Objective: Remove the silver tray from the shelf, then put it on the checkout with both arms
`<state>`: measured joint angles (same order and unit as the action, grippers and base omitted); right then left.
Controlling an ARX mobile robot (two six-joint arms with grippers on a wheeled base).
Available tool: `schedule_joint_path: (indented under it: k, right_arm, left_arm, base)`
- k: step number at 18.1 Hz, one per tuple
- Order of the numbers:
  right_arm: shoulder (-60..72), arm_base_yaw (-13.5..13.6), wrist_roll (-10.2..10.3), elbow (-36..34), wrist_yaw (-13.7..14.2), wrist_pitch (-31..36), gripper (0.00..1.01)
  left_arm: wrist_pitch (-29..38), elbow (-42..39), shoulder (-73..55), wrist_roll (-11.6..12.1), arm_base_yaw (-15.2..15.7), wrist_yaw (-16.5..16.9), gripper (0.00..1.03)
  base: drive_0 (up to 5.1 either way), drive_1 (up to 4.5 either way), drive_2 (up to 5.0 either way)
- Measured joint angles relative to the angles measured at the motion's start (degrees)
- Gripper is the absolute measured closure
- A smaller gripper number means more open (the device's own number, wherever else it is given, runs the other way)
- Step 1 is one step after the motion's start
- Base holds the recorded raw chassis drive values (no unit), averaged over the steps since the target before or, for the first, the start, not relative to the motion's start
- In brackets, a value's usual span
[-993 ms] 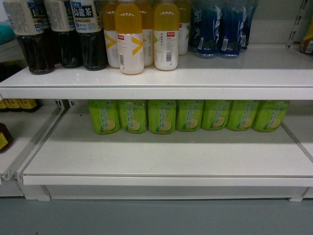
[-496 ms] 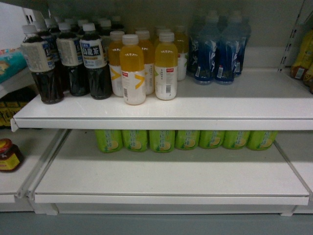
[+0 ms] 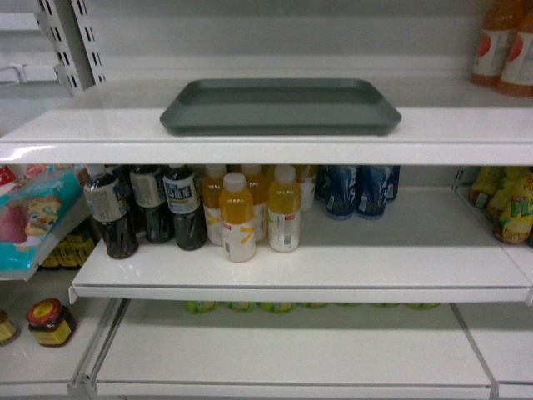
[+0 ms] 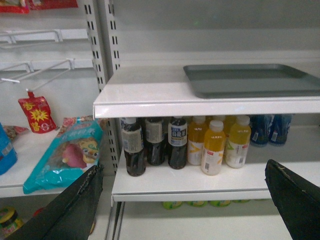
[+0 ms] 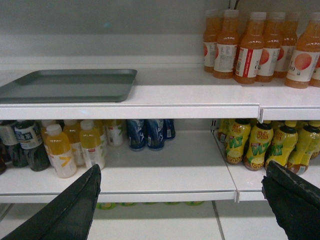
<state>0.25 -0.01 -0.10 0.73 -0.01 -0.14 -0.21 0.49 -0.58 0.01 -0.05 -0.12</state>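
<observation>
The silver tray point(image 3: 281, 106) lies flat on the upper shelf point(image 3: 250, 137), near its front edge. The left wrist view shows the tray point(image 4: 250, 80) up to the right on that shelf point(image 4: 145, 92). In the right wrist view the tray point(image 5: 70, 85) is up to the left. My left gripper point(image 4: 182, 187) is open, its black fingers point(image 4: 75, 205) wide apart, below the shelf level and well short of the tray. My right gripper point(image 5: 182, 190) is open too, fingers point(image 5: 292, 200) spread, with nothing between them. Neither gripper appears in the head view. The checkout is out of view.
Dark tea, yellow juice and blue bottles point(image 3: 241, 212) stand on the middle shelf board. Orange drink bottles point(image 5: 255, 45) stand on the upper shelf right of the tray. Yellow-green bottles point(image 5: 265, 142) sit lower right. Snack bags point(image 4: 65, 152) and a jar point(image 3: 50, 321) lie left.
The head view has risen: the two lower shelf boards with the bottles have slid down the frame, and the upper shelf with the silver tray has come into view.
</observation>
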Motion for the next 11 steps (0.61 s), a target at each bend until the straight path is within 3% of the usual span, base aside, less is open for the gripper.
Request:
schedule_joint_path:
  k: [11]
  right_arm:
    - [0.00, 0.00, 0.07, 0.00, 0.00, -0.04, 0.03]
  left_arm:
    - [0.02, 0.02, 0.00, 0.02, 0.00, 0.11, 0.05]
  base:
    - [0.0, 0.00, 0.0]
